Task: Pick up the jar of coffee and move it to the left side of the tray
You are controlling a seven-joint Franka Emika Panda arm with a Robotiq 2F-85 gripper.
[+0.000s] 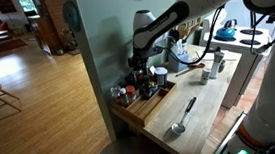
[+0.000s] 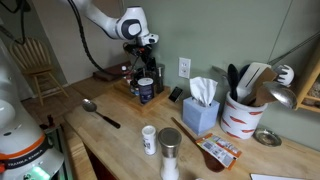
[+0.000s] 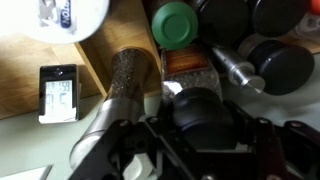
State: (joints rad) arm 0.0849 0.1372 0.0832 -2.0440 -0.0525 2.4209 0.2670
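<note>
In an exterior view the tray [image 1: 152, 108] lies at the left end of the pale countertop [image 1: 205, 99], crowded with small containers; the gripper [image 1: 139, 62] hangs straight down over that cluster, its fingers low among the jars; to the right a metal ladle [image 1: 181, 118] lies on the countertop, apart from the tray.

In the wrist view a small device with a display [image 3: 58, 92] lies flat on the countertop, just outside the tray's rim; inside the rim lies a clear cylinder of dark speckled grains [image 3: 130, 70]; next comes a green-lidded container [image 3: 172, 25]; the jar of coffee [image 3: 197, 105], dark and round-topped, sits on the tray directly in front of the gripper's body, between its two linkages; further right stand several black-lidded jars [image 3: 280, 65], close together. The fingertips are lost in blur and shadow, but the jaws are clenched on the jar.

In an exterior view the gripper is again low over the tray, with a blue tissue box [image 2: 200, 112] and a utensil crock [image 2: 240, 118] well off to the right.
</note>
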